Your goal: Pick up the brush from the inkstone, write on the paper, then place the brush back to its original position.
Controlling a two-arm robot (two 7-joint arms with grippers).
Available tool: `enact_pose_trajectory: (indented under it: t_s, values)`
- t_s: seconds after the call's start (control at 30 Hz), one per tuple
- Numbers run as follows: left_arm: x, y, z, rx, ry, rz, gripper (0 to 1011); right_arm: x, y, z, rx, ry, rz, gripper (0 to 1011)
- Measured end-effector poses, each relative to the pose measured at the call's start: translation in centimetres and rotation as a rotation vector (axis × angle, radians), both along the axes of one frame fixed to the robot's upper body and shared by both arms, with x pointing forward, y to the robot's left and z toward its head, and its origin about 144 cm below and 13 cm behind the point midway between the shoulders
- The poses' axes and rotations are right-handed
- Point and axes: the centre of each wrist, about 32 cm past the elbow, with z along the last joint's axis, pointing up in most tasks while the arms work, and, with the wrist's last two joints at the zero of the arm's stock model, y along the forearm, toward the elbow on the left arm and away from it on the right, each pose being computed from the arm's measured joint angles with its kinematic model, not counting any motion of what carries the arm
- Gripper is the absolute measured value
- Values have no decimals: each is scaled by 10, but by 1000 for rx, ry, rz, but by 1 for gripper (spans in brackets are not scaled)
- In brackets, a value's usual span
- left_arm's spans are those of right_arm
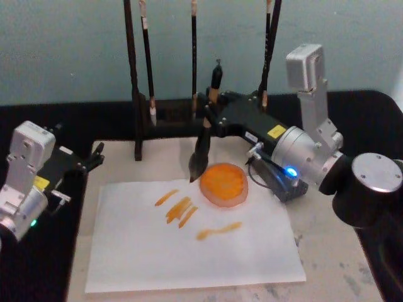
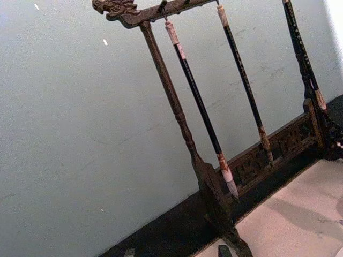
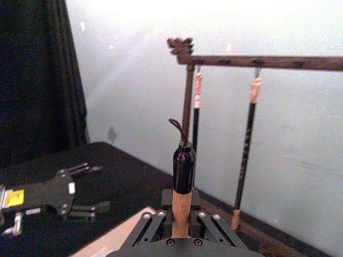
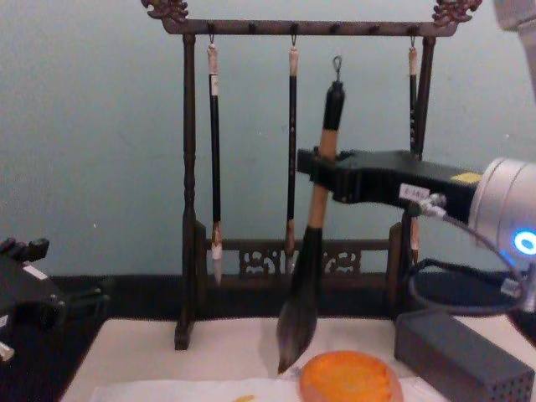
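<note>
Tan bamboo is what we see pinched between the right gripper's (image 4: 322,177) fingers (image 3: 151,227): they're clenched on the mid-handle of the brush (image 4: 311,243), just below its black upper end. In the chest view the brush sits about centre frame, nearly upright, with the looped end leaning a bit to the right and the bushy dark bristles pointing down. The tip ends right next to the left rim of the inkstone (image 1: 223,184), the small orange dish. We honestly can't tell if the bristles touch the dish or the sheet.

In the head view the inkstone sits just below centre, on the top edge of the paper (image 1: 189,258). The white sheet fills the lower middle and has a few orange strokes (image 1: 179,208) on it, left of and below the dish. Under the paper is a beige mat (image 1: 330,255).

The right arm comes in from the right edge of the frame, and a grey perforated block (image 4: 459,358) lies beneath it, just right of the dish.

Behind everything is the dark wooden brush rack (image 4: 188,176), with slim brushes (image 4: 215,159) hanging from its top bar.

The left gripper (image 1: 96,157) sits parked at the left edge over the black tabletop, well away from the paper, fingers spread with nothing in them.
</note>
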Motion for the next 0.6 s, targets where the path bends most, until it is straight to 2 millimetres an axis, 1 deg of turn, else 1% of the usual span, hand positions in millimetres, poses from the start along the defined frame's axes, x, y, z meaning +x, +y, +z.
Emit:
enact_pose_trajectory:
  t_s: [0.3,0.6]
  values:
    - [0,0,0,0,0,0,1001,-3,-14,3,59,5,-42,178]
    - [0,0,0,0,0,0,1001,-3,-36,-3,211,98,-102,178]
